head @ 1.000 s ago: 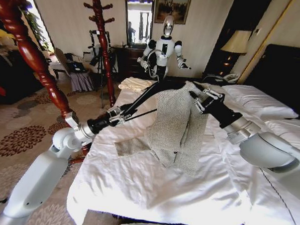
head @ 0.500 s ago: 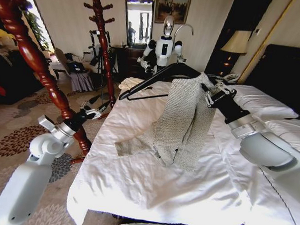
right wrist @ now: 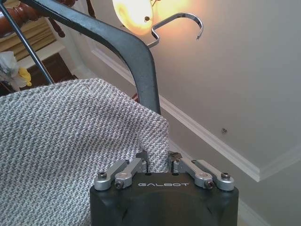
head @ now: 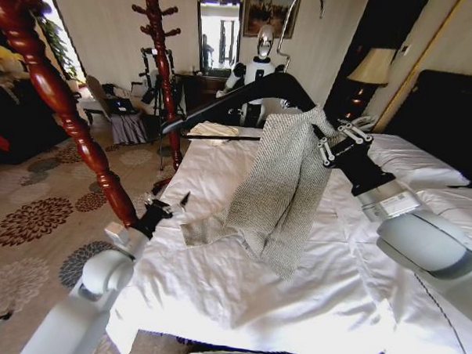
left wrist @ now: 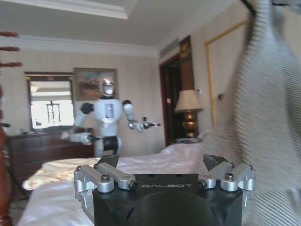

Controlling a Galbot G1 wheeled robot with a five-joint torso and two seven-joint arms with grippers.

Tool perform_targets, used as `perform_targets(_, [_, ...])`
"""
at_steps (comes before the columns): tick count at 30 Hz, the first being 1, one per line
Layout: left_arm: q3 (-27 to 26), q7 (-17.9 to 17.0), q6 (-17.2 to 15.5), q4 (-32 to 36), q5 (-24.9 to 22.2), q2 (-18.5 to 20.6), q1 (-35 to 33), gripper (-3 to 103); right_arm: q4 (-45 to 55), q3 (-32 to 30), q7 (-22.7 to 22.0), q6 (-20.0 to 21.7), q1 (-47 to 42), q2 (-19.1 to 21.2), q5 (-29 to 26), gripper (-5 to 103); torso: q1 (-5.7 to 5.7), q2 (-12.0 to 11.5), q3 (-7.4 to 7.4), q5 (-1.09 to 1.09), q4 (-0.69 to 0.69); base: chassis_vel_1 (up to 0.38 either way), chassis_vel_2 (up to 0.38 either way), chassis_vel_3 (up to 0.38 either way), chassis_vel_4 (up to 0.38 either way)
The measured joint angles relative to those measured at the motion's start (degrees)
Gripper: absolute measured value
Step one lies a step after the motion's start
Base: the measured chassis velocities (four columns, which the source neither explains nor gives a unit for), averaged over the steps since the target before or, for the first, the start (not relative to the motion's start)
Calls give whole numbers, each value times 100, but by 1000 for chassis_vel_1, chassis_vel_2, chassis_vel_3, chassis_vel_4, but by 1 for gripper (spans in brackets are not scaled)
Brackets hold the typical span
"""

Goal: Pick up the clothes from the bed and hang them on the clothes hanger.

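The grey-beige knit jacket (head: 279,187) hangs over one shoulder of the black clothes hanger (head: 239,95), held up above the bed (head: 215,301). One sleeve (head: 201,230) still trails on the white duvet. My right gripper (head: 328,142) is shut on the jacket's top edge where it lies over the hanger. The right wrist view shows the knit (right wrist: 70,127) pinched in that gripper (right wrist: 158,157) under the hanger arm (right wrist: 136,56). My left gripper (head: 174,204) hangs low at the bed's left edge, open and holding nothing (left wrist: 162,162), with the jacket (left wrist: 263,117) beside it.
Two reddish-brown turned poles (head: 59,99) (head: 159,48) stand left of the bed over patterned carpet. A folded cream cloth (head: 210,130) lies at the bed's far end. Another robot (head: 260,64) stands by the dresser. Pillows (head: 409,161) and a lamp (head: 372,65) are at right.
My left gripper let go of the hanger's end and dropped down to the bed's left edge. The right gripper raised the hanger and jacket higher, lifting more cloth off the duvet.
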State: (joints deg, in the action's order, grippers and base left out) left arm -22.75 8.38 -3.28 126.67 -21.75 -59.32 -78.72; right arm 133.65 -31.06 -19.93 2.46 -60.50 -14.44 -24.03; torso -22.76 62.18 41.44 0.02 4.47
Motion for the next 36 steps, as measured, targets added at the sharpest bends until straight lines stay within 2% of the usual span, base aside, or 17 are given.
perform_targets(4, [574,147,306,-73,725,-49,-238,100,195,37,-204,101,57,25,-596,20,0,0,0,-2,-1,0,0,0,0])
perform_targets(6, [644,157,334,-95,805,-52,-238,100,228,40,-232,116,71,33,-685,20,0,0,0,-1,0,0,0,0,0])
perform_targets(11, [1027,239,476,-329,1074,-55,-164,100,585,6,-491,233,293,230,-1560,20,0,0,0,-3,0,0,0,0,0])
perform_targets(15, [1220,244,518,-551,1104,-136,-52,100,764,-6,-518,236,464,322,-1833,20,0,0,0,-3,-1,0,0,0,0])
perform_targets(22, [1559,199,521,-980,1007,-388,341,100,976,-7,-518,225,562,385,-2015,20,0,0,1,-2,0,0,0,0,0])
perform_targets(25, [1783,171,518,-1314,1007,-625,606,100,983,-6,-518,213,566,435,-2041,20,0,0,1,-1,0,0,0,0,0])
perform_targets(31, [1981,142,499,-1544,1026,-878,779,100,980,-7,-515,207,569,477,-2034,20,-1,0,1,-2,0,0,0,0,0])
perform_targets(33, [2002,127,494,-1606,1063,-951,803,98,975,-7,-514,204,565,480,-2011,20,-1,0,1,-1,0,0,0,0,0])
perform_targets(36, [1993,118,500,-1609,1076,-958,796,88,973,-9,-514,201,565,479,-2007,20,-1,0,1,-2,-1,0,0,0,0])
